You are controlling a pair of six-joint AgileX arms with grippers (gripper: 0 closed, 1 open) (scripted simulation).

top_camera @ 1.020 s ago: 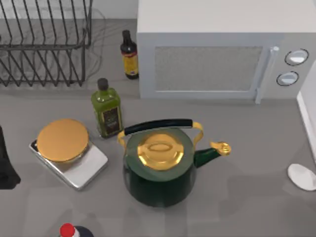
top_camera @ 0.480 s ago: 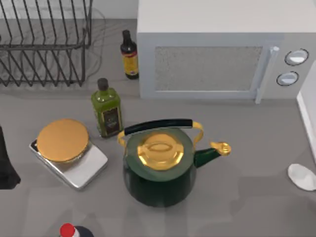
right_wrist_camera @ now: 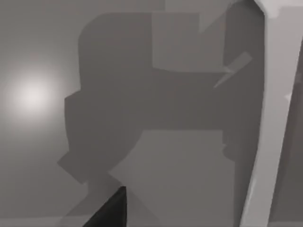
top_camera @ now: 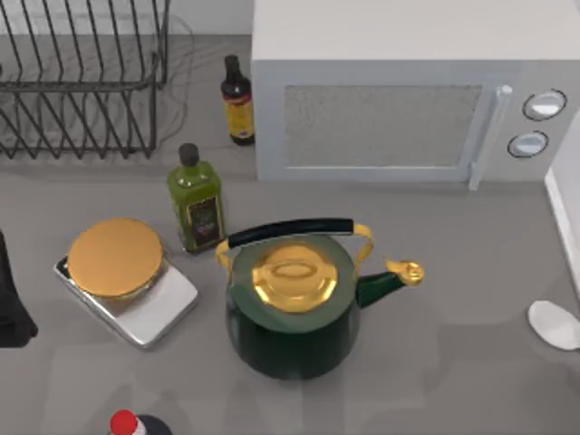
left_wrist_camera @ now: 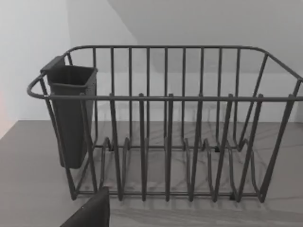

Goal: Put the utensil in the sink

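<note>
Utensil (top_camera: pixel 555 324): smooth white oval end.

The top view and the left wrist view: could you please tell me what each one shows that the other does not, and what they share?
The top view alone has the green kettle, the microwave, the olive oil bottle, the gold-topped scale and the white utensil at the table's right edge. The left wrist view alone has the dark cutlery cup hung on the rack. Both show the wire dish rack and the grey table.
</note>
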